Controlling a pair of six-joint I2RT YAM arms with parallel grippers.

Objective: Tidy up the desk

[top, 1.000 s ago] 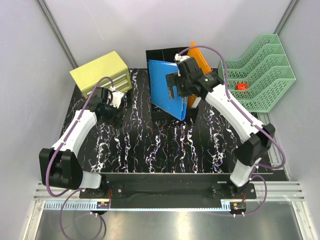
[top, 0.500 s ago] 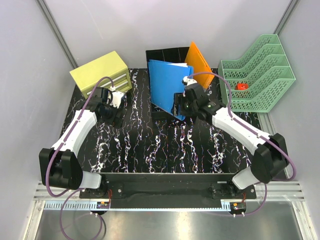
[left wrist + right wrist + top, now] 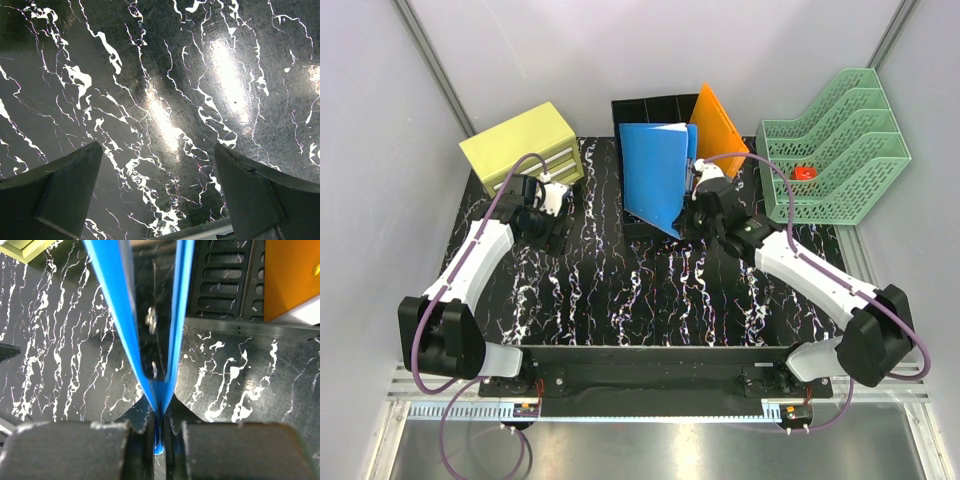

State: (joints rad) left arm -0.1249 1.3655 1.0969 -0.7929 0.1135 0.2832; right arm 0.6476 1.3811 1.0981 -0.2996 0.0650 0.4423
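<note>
I count one black desk with white marble-like veins (image 3: 620, 290). On my screens I see one blue flat plastic folder (image 3: 655, 175), one orange flat plastic folder (image 3: 720, 125), one black mesh file holder (image 3: 645, 108), one yellow-green boxy drawer chest (image 3: 520, 145) and one mint-green stepped perforated plastic tray rack (image 3: 850, 190). The rack holds one small red object (image 3: 804, 172), too small for me to identify. There are two white-and-black robot arms, the left arm (image 3: 470, 265) and the right arm (image 3: 810, 275).

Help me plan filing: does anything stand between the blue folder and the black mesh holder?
Nothing visible. The right gripper holds the blue folder at the mesh holder; the orange folder stands beside it.
</note>
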